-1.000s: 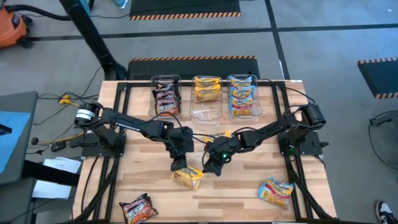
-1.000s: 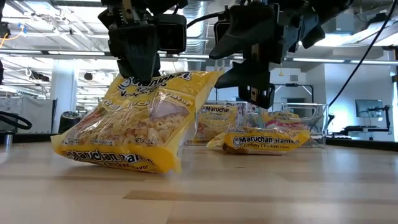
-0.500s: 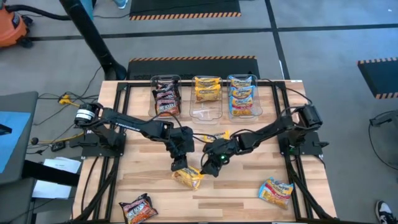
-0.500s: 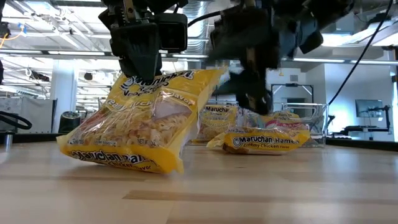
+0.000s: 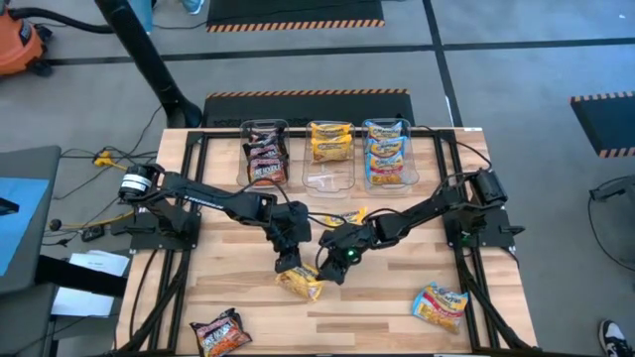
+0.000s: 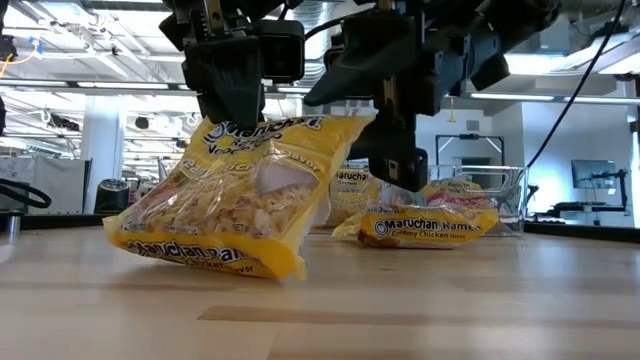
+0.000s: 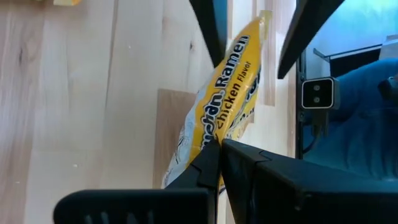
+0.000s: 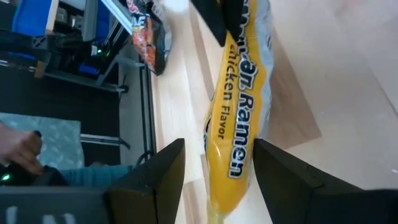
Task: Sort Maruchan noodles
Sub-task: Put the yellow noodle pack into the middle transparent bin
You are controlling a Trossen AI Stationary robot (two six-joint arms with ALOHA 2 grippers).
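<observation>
The left end effector [image 5: 289, 263] grips one yellow packet [image 5: 300, 284], tilted on the surface [image 5: 377, 307]. The right end effector [image 5: 332, 270], fingers apart, is just beside it.

**Room and surroundings**

Pale wooden slatted tabletop [image 5: 377, 307] framed by black metal rails [image 5: 198, 178]. Grey concrete floor [image 5: 516, 69] all round, crossed by dark seam lines. Three black floor mats with orange-and-black hazard-striped edges [image 5: 298, 12], two beyond the table, another [image 5: 603, 121] off to the side. Orange shop vacuum [image 5: 18, 48] in the far corner. Grey side bench [image 5: 25, 228] carrying a blue sheet, white papers [image 5: 87, 268] beside it. From table height: open ceiling with ducts and long strip lights [image 6: 560, 97], white columns [image 6: 100, 150], a dark monitor on a stand [image 6: 592, 180].
</observation>
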